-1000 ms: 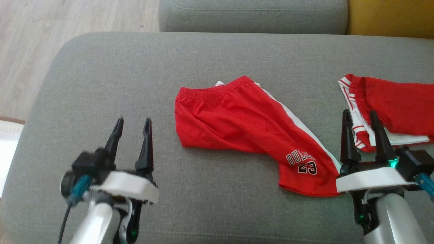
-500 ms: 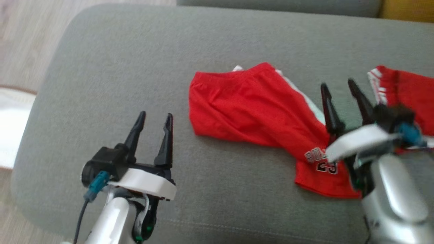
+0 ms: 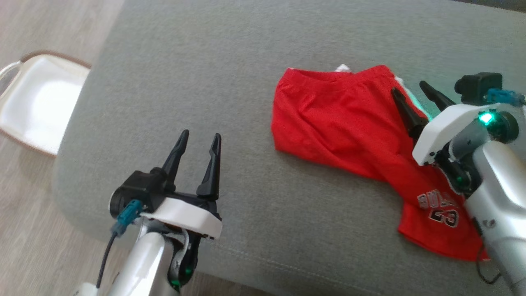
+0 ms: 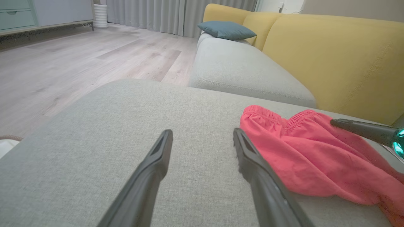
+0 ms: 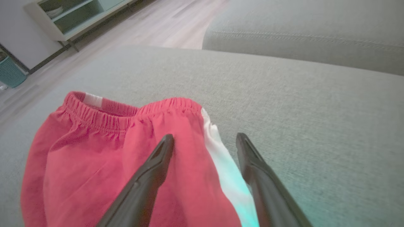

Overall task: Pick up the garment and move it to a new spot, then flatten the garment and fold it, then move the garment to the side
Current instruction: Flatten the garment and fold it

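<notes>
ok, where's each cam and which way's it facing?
Head view: on the head, looking down at grey seat cushion and red basketball shorts; left gripper, right gripper show, open.
Left wrist view: left wrist, facing across the cushion toward the yellow sofa back; own fingers.
Right wrist view: right wrist, facing the shorts' waistband; own fingers flank the white stripe.
Shared: all see the shorts.

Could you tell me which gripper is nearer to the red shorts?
Right. The right gripper hangs open over the white-striped edge of the red shorts; the left gripper is over bare cushion, apart from them.
</notes>
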Available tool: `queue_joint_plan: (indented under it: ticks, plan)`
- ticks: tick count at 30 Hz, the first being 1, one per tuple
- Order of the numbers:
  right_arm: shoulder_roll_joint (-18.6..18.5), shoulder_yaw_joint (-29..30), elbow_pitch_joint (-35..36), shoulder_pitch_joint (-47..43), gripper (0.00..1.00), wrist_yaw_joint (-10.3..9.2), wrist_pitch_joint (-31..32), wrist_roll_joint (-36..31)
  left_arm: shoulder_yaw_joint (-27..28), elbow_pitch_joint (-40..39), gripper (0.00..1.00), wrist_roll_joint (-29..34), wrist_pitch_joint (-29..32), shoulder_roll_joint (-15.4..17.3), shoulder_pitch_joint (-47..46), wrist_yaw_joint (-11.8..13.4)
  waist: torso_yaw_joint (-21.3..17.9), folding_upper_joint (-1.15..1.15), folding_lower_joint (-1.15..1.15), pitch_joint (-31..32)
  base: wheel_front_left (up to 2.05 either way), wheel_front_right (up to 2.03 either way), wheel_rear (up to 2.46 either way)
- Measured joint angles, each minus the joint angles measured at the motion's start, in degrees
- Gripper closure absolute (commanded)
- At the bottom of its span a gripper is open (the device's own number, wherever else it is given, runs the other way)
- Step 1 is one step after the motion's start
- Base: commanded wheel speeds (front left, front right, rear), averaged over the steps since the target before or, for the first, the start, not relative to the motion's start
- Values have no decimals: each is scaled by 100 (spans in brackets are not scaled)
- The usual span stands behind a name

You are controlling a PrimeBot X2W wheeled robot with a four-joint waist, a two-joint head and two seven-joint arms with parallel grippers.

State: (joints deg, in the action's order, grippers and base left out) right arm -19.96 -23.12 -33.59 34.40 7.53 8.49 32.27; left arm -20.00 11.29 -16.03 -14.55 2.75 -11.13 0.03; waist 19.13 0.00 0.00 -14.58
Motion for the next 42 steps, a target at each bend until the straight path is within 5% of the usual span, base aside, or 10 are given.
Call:
queue_joint_plan:
  ticks: [10,11,12,31,36,42]
  plan:
    - [-486,-1169,-611,499,0,0,311,711,-196,-9,0,-134,0,-19,-15,125,314,0,0,-219,0,0,0]
    - [-497,-1221,-645,542,57,0,291,760,-208,-11,0,-135,0,-21,-18,151,319,0,0,-228,0,0,0]
    - [-510,-1273,-691,595,100,0,211,797,-213,-10,0,-135,0,-21,-21,152,317,0,0,-232,0,0,0]
    - [-970,-947,-1937,2620,100,0,-1908,-472,-146,4,0,-193,0,-26,-88,194,-163,0,0,248,0,0,0]
    - [-876,-1028,-1764,2994,100,0,-2114,-929,-97,3,0,-178,0,-26,-14,191,-284,0,0,511,0,0,0]
    - [-327,-1491,-1240,2735,100,0,-2151,-1302,-2,7,0,-158,0,-23,263,190,-376,0,0,748,0,0,0]
